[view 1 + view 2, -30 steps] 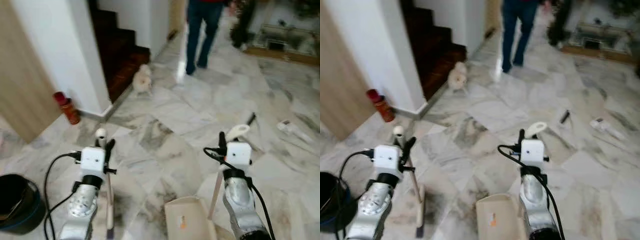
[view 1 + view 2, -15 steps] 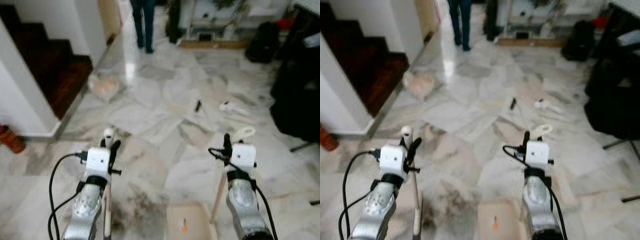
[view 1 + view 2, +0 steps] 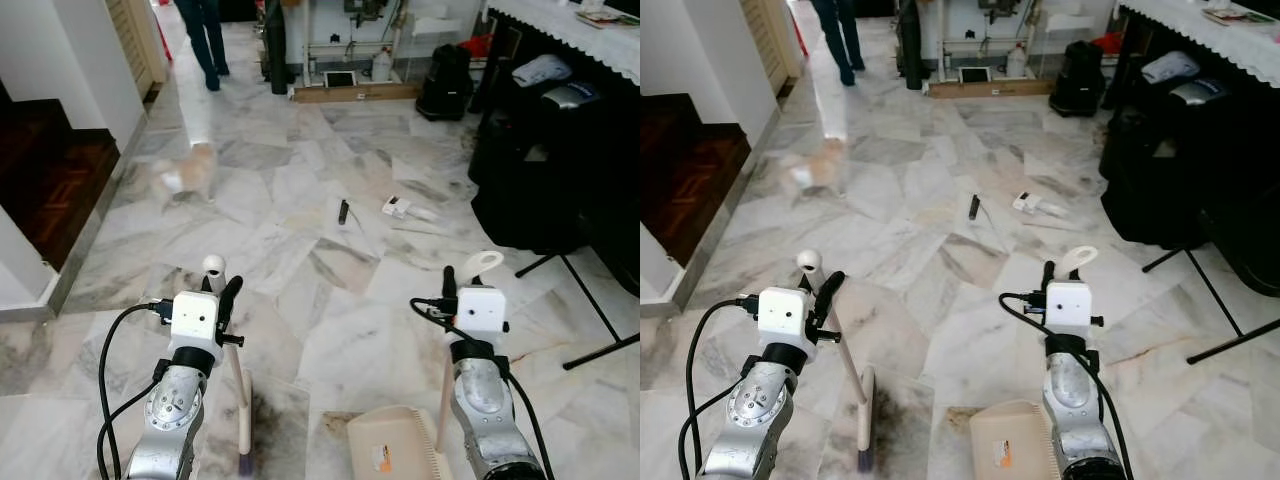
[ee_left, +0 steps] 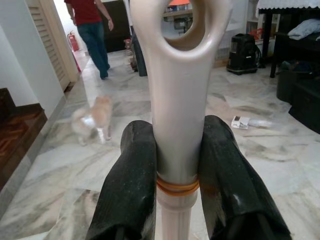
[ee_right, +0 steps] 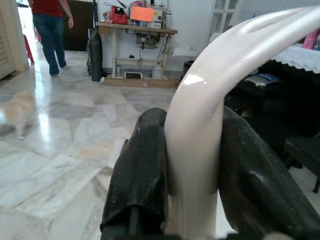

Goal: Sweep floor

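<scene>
The left gripper [image 4: 177, 165] holds the broom handle [image 4: 175, 100] near its top end; its two black fingers [image 4: 129, 185] are pressed against the cream shaft from both sides, just above an orange band. The handle goes down and slightly to the right from the gripper, and the broom head [image 3: 245, 462] rests on the marble floor [image 3: 330, 260] close in front of the robot.

The right gripper [image 5: 192, 165] is pinching the curved cream handle of the dustpan [image 5: 200, 125], one finger on each side of it. The dustpan [image 3: 395, 450] itself lies flat on the floor to the right of the broom head, with a small orange label on its beige surface. Between broom head and dustpan the marble shows a darker, dirty patch.

Farther from the broom, toward the middle of the room, a small black object [image 3: 342, 211] and a white piece of litter [image 3: 397, 207] lie on the floor, near each other but apart. Left of these, a small light-coloured dog [image 3: 192, 172] is on the floor — it is blurred. Beyond the dog a person [image 4: 92, 30] in a red top and blue jeans is near a doorway. At the far wall there is a worktop [image 5: 135, 26] carrying a sewing machine, and to the right of the broom stands dark furniture [image 3: 560, 150] with bags on it. A dark wooden staircase [image 3: 45, 170] is on the left side.
</scene>
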`<state>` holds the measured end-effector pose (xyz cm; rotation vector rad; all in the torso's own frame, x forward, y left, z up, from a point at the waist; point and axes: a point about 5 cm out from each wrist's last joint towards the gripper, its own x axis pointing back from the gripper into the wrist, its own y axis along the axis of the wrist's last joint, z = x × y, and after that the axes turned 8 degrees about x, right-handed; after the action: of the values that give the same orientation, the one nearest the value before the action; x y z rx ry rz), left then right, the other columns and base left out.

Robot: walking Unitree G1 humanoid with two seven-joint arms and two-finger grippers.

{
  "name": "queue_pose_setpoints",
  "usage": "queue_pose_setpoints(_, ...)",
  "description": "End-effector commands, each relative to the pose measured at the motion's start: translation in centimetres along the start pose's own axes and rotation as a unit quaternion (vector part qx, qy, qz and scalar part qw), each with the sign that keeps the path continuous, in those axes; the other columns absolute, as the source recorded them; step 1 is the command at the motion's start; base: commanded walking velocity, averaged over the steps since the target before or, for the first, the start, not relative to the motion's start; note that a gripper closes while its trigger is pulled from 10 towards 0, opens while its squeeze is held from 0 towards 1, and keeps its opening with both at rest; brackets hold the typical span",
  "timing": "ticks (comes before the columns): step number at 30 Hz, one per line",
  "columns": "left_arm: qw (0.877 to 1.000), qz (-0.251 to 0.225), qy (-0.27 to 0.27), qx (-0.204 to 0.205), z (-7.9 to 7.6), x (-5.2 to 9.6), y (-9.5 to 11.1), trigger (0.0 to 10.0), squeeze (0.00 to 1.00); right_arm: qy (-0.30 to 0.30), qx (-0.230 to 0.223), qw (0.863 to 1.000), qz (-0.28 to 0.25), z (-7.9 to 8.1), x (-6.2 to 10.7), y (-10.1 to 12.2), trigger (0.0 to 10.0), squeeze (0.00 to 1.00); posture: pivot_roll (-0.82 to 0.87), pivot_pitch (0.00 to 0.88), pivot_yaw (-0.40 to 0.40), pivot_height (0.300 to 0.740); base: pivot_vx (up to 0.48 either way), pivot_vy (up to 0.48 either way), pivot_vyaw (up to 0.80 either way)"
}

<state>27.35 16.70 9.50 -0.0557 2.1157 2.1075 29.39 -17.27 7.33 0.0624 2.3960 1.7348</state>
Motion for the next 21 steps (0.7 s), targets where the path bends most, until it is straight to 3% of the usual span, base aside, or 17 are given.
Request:
queue_pose_setpoints(1,1.000,-0.004,0.001,-0.015,0.34,-0.26,0.37,10.0,0.00,-0.003,-0.005,1.000,-0.027,-0.02,-0.54,1.07,10.0,0.00,0.11,0.003,0.028,0.740,0.000,0.000,0.00)
queue_pose_setpoints(4,1.000,-0.004,0.002,-0.016,0.41,-0.31,0.36,10.0,0.00,-0.002,-0.005,1.000,-0.029,-0.02,-0.52,1.10,10.0,0.00,0.10,0.000,0.028,0.740,0.000,0.000,0.00)
queue_pose_setpoints(14,1.000,-0.003,0.003,-0.013,0.33,-0.42,0.31,10.0,0.00,0.003,-0.011,0.999,-0.030,0.27,-0.36,1.12,10.0,0.00,0.10,0.000,0.032,0.740,0.289,0.000,0.00)
queue_pose_setpoints(21,1.000,0.004,0.018,0.012,0.60,-0.47,-0.10,10.0,0.00,-0.002,-0.017,0.999,-0.027,0.20,-0.36,1.03,10.0,0.00,0.09,0.000,0.035,0.740,0.319,0.000,0.00)
